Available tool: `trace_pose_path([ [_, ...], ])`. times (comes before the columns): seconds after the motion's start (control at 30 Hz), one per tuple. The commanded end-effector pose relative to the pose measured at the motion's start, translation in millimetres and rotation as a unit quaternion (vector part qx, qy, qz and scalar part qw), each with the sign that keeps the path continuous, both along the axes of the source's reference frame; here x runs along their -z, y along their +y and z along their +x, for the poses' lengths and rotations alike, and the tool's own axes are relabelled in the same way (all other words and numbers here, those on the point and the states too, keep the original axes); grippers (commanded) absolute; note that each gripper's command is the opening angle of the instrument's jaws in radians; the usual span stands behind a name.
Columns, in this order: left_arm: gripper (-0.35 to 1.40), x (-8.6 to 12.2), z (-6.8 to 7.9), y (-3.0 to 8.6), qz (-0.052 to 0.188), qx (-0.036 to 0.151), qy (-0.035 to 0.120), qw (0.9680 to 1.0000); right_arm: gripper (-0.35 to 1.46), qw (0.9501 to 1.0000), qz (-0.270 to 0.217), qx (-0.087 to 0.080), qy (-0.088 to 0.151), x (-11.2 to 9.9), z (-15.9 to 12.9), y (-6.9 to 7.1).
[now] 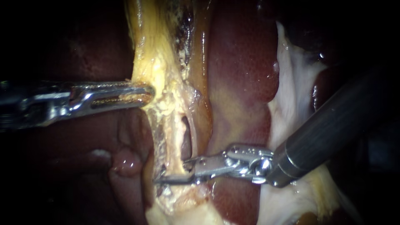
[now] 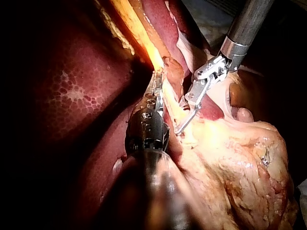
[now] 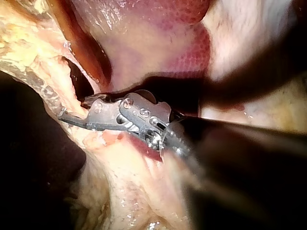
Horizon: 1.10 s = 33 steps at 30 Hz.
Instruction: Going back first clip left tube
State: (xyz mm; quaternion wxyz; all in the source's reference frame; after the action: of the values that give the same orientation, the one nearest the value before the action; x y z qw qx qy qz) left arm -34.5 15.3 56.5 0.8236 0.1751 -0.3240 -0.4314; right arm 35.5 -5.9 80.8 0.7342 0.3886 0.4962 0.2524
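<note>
If I pull my right instrument (image 1: 173, 171) back crooked, its spread hand could snag the thin pale left tube (image 1: 169, 139); my left instrument (image 1: 143, 93) seems clamped on yellow fat (image 1: 153, 62).

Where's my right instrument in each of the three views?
Endoscope: right instrument enters from upper right, jaws open at the yellow strand.
Left wrist: right instrument beside the left instrument, across the strand.
Right wrist: right instrument, jaws open against the strand.
Shared landmark: the yellow strand.
</note>
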Motion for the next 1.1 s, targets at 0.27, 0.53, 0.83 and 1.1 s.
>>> trace_pose_path([
  [0.27,-0.35,0.0,0.0,0.0,0.0,0.0,0.0,1.0,0.09,1.0,0.005,0.004,0.0,0.1,-0.1,0.0],
  [0.53,-0.35,0.0,0.1,0.0,0.0,-0.001,-0.001,1.0,0.57,0.9997,-0.007,-0.019,0.015,0.1,-0.2,0.7],
  [0.83,-0.35,0.0,0.3,0.0,0.0,-0.001,-0.001,1.0,0.59,0.9961,-0.078,-0.005,0.042,1.5,-2.7,2.1],
  [1.1,-0.35,0.0,0.3,-0.1,0.0,-0.001,-0.001,1.0,0.59,0.9884,-0.141,-0.004,0.057,4.7,-7.5,5.2],
])
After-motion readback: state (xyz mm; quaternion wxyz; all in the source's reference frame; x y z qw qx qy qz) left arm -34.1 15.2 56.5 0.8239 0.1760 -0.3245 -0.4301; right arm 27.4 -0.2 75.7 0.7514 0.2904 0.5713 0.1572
